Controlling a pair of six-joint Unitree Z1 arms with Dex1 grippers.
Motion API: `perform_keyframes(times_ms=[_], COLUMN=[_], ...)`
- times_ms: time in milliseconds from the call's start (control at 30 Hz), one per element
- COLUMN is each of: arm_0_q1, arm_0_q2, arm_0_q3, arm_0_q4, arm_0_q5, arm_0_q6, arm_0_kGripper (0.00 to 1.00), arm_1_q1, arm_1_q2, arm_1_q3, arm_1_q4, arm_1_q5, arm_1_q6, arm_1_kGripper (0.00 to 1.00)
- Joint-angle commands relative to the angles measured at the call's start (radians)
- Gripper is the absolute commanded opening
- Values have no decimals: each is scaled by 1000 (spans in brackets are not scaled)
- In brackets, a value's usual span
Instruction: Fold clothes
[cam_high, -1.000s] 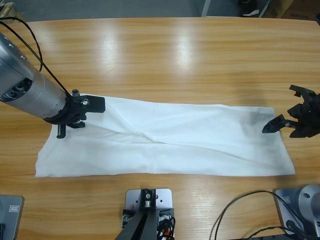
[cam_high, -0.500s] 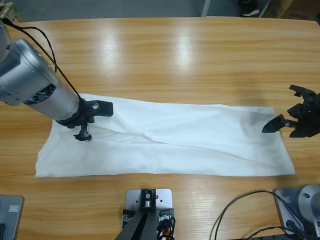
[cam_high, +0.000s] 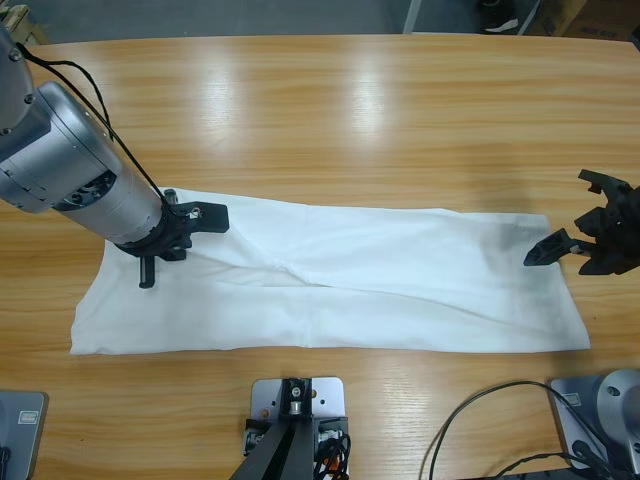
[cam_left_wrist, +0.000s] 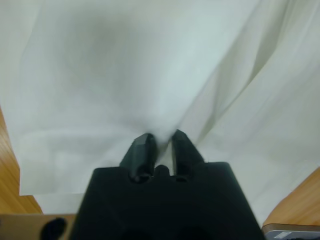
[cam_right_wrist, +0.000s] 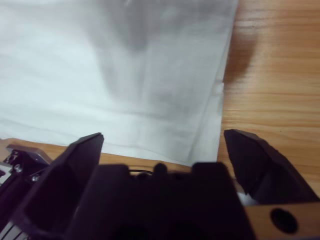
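Well, the shirt lies as one long white strip across the middle of the table, so the cross folds remain, I'd say. Left gripper is pinched tight on cloth near its left end; right gripper hangs wide open, empty, at its right end.

- shirt is plain white, no print on it anywhere I can see, just soft grey shading in the creases
- table is warm orange-brown wood with grain lines and pale glare streaks
- left gripper is black, on a silver-grey arm
- right gripper is all black too
- cables are black
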Motion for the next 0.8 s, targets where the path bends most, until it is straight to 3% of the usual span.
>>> perform_keyframes(times_ms=[33,333,533,733,767,800], arm_0_q1=[-12,-53,-140,-154,-146,-137], arm_0_q2=[-28,-114,-51,58,69,70], arm_0_q3=[30,38,57,67,67,67], arm_0_q4=[24,132,134,125,125,125], arm_0_q5=[-41,-92,-150,-122,-93,-70], arm_0_q6=[-61,-130,-150,-156,-158,-161], arm_0_kGripper=[0,0,0,7,274,635], arm_1_q1=[11,11,11,11,11,11], arm_1_q2=[0,-6,-6,-8,-6,-6], arm_1_q3=[28,33,33,35,35,34], arm_1_q4=[-11,-16,-16,-16,-16,-16], arm_1_q5=[17,17,17,18,18,18], arm_1_q6=[12,12,12,12,12,12], arm_1_kGripper=[982,982,982,984,986,989])
